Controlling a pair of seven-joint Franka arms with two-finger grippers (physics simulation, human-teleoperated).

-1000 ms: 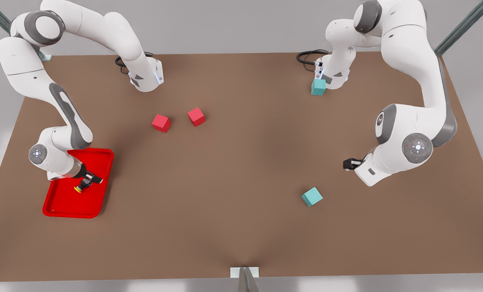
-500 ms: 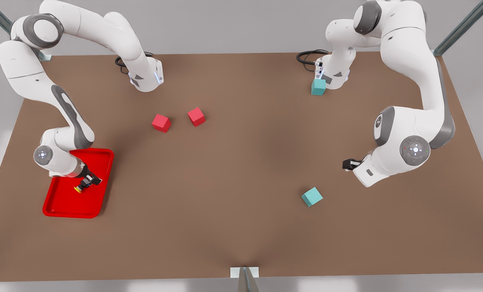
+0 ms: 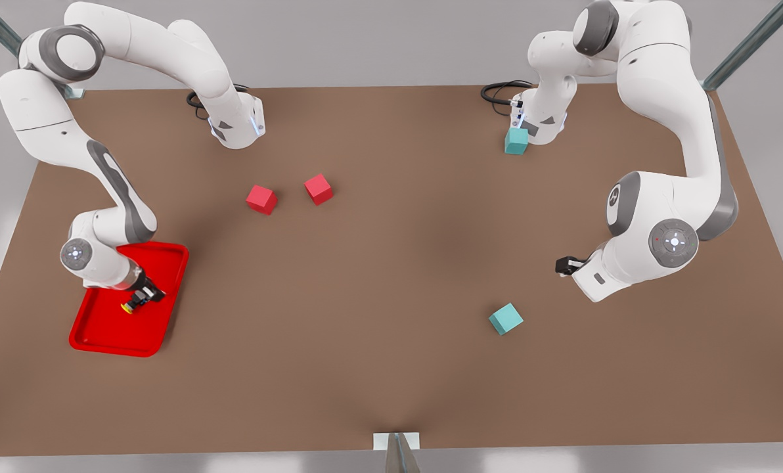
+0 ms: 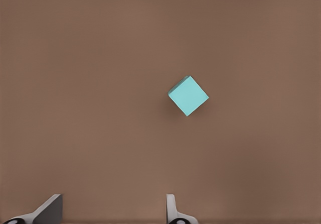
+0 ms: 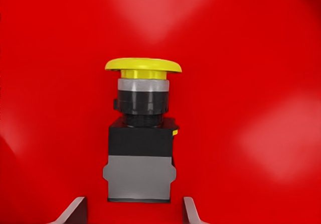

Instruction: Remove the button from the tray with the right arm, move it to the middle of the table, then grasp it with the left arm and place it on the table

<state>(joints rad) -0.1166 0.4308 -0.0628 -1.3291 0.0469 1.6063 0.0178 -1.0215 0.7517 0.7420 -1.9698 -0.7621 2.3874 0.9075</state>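
Note:
The button lies on its side in the red tray at the front view's left, yellow cap over a dark body. My right gripper is down in the tray right at it, open, with a fingertip on either side of the body's grey end and not touching it. My left gripper hangs open over the table at the front view's right and holds nothing; its fingertips show above bare brown tabletop.
A teal cube lies near the left gripper, also seen from that wrist. A second teal cube stands by the far arm base. Two red cubes lie at the table's far middle.
The right arm's wrist has shifted slightly toward the front view's right and the gripper has drawn in closer to the button. The left arm has barely moved.

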